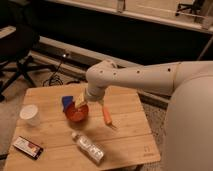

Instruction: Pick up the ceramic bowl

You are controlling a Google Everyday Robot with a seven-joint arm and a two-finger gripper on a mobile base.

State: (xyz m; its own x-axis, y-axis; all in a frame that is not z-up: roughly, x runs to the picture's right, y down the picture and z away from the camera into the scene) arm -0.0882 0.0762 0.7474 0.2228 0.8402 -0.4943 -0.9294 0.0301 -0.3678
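The ceramic bowl (pixel 76 113) is small, round, glossy red-orange and sits near the middle of the wooden table (pixel 125 130). My gripper (pixel 80 101) hangs from the white arm (pixel 130 77) directly over the bowl's far rim, well above it. A blue item (pixel 66 101) lies against the bowl's left side.
A white translucent cup (pixel 30 115) stands at the table's left. A slim orange carrot-like stick (pixel 107 115) lies right of the bowl. A clear plastic bottle (pixel 89 146) lies in front. A flat dark packet (pixel 27 147) sits at the front left corner. An office chair (pixel 15 55) stands behind left.
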